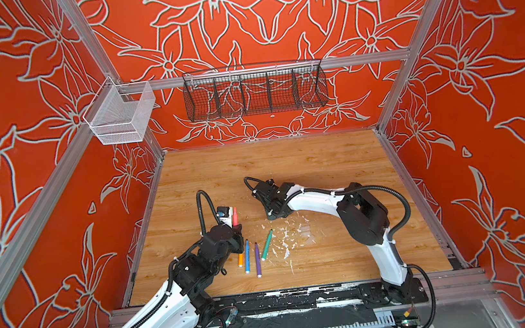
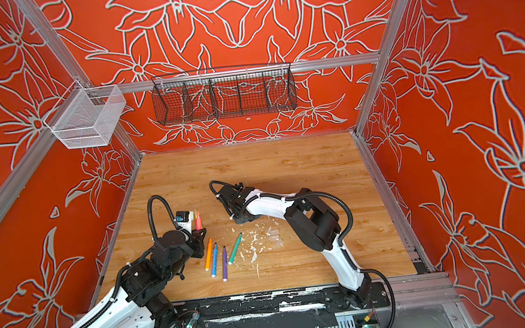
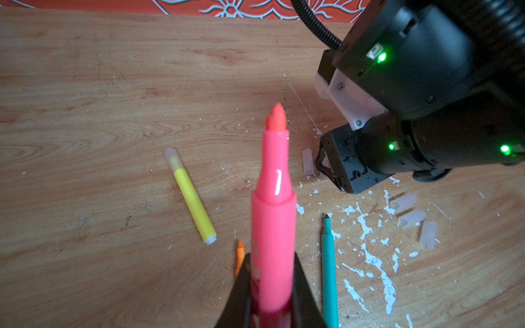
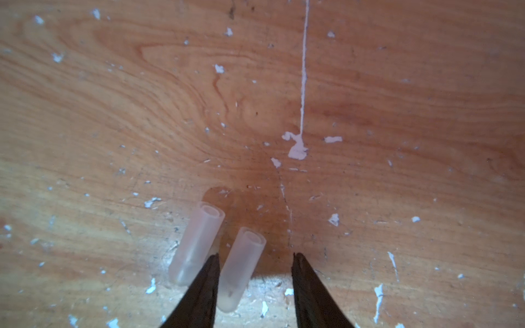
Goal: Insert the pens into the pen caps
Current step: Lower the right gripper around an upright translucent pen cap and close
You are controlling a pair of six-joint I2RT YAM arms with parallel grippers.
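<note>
Now: right gripper straddles a cap while the left presents the red-pink pen

The right gripper (image 4: 255,255) stands partly open, low over the wooden table (image 4: 369,113), with nothing clamped. One clear cap (image 4: 243,267) lies on the wood between its fingers. It sits close against one finger (image 4: 204,286), with a plain gap to the opposite one. A second clear cap (image 4: 196,241) lies just outside that same finger, nearly parallel to the first. Both caps point their open mouths away from the wrist.

The left gripper (image 3: 272,255) is closed on the red-pink pen (image 3: 274,198). It grips the barrel so that the bare felt tip juts well beyond the fingertips.

The step in hand looks like fetching a cap for that held pen. The next move calls for closing on the cap between the fingers alone, without catching or nudging its neighbour. After lifting it, the mouth must face the pen tip, with both axes in line before any push.

Near the left gripper, the orange pen (image 3: 240,255) and green pen (image 3: 329,269) lie just beside its fingers, one on either side. The blue pen (image 1: 247,255) and purple pen (image 1: 257,259) lie between those two. The yellow pen (image 3: 190,196) lies off to the orange pen's side and already wears a clear cap. Three loose caps (image 3: 412,218) lie near the right gripper, back toward its forearm, among white flecks (image 3: 377,269).
</note>
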